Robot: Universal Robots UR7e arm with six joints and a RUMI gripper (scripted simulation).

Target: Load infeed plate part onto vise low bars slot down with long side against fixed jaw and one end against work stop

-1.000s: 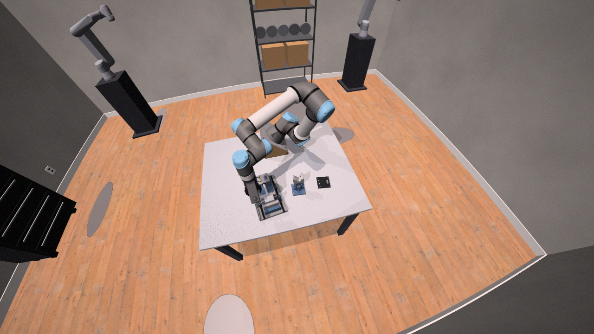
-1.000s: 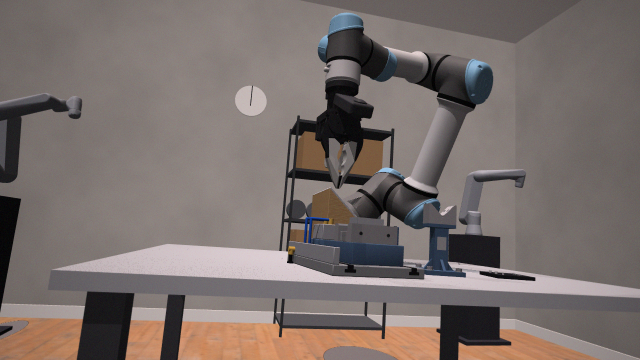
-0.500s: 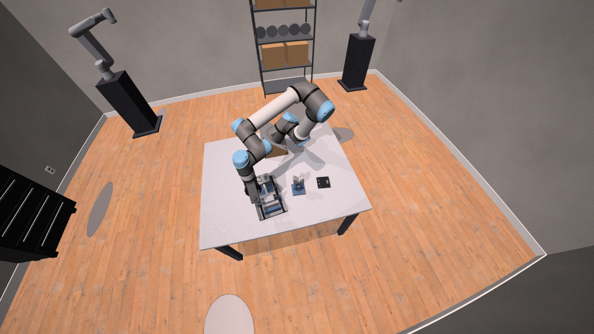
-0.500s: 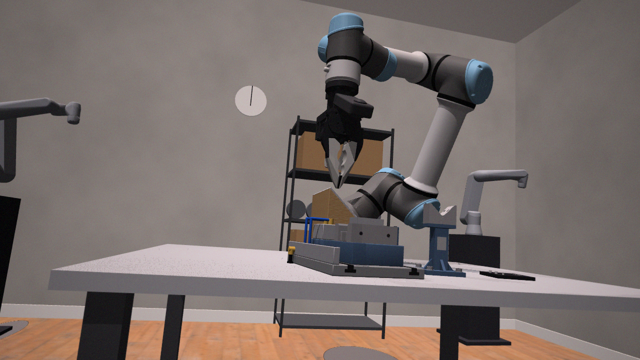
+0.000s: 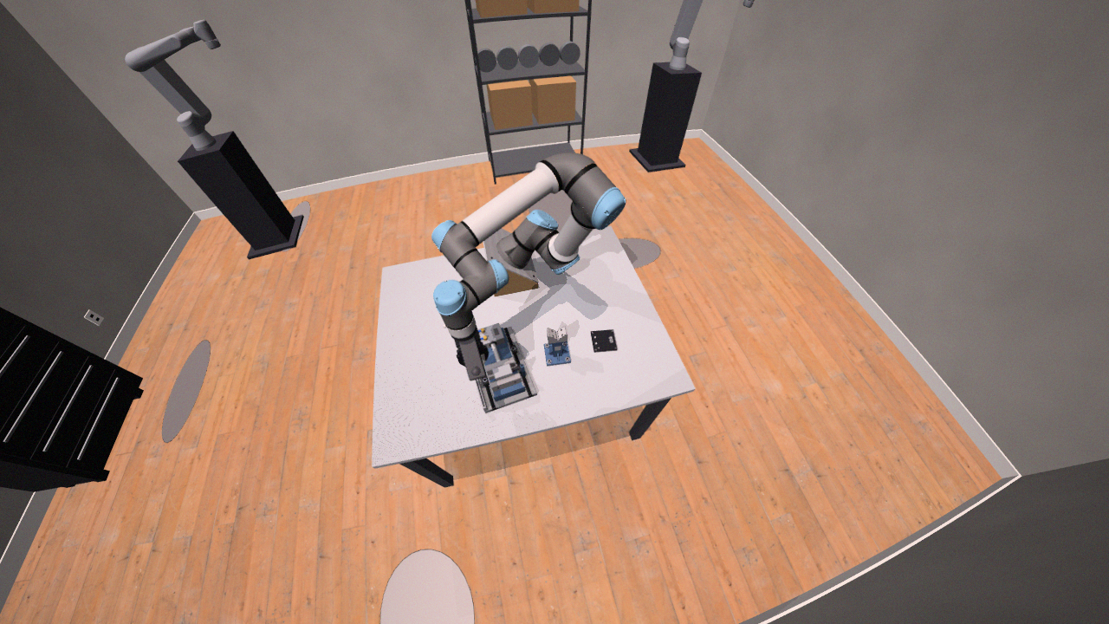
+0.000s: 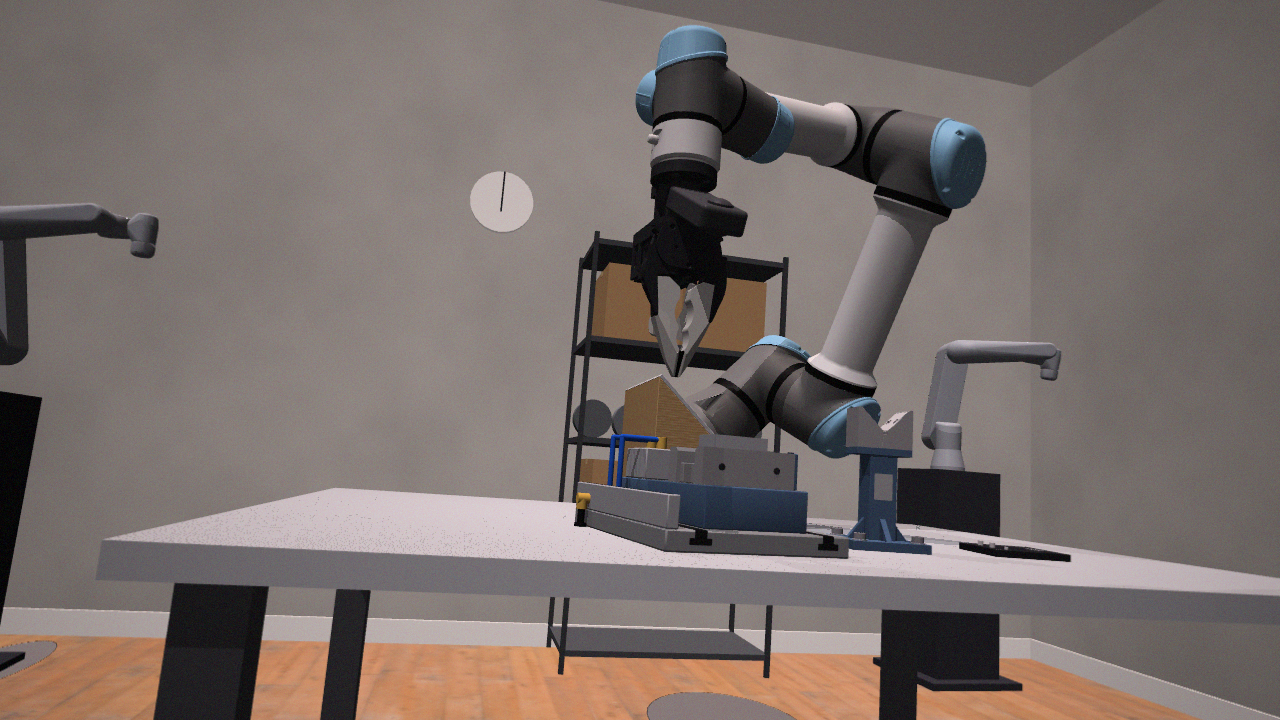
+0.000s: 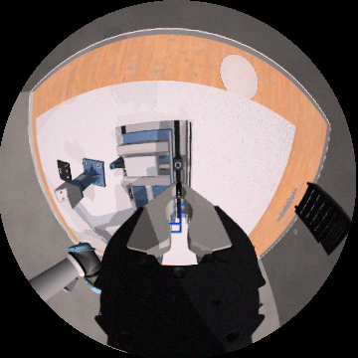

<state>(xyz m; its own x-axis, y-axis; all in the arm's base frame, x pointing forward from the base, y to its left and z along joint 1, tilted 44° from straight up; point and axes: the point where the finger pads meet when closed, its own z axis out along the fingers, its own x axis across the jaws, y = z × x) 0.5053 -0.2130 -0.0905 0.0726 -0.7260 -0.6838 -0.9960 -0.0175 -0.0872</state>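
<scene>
A: "Grey walls [image 5: 348,77] [image 6: 313,268] [image 7: 15,144] enclosed the table [image 5: 418,419] [image 6: 358,528] [image 7: 239,149]. On it, the vise [image 5: 508,387] [image 6: 742,508] [image 7: 146,135] appeared to hold the part [image 5: 508,371] [image 6: 732,441] [image 7: 140,165] between its open jaws."

B: "Gripper [image 5: 479,379] [image 6: 677,371] [image 7: 178,183] state?"

A: "Fingertips together, nothing between them, raised above the vise."

B: "Step in hand?"

A: "Judged as final seating. Slot direction and contact with fixed jaw and work stop could not be confirmed."

B: "Next move?"

A: "If gaps remained, it called for a low, gentle push with closed fingertips, long side first, then the end, without tipping the part."

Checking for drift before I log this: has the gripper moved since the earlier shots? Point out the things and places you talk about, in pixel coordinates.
No. In the exterior view the gripper [image 5: 482,380] [image 6: 677,372] [image 7: 178,183] hangs at the same spot above the vise [image 5: 508,371] [image 6: 742,506] [image 7: 145,149].
</scene>
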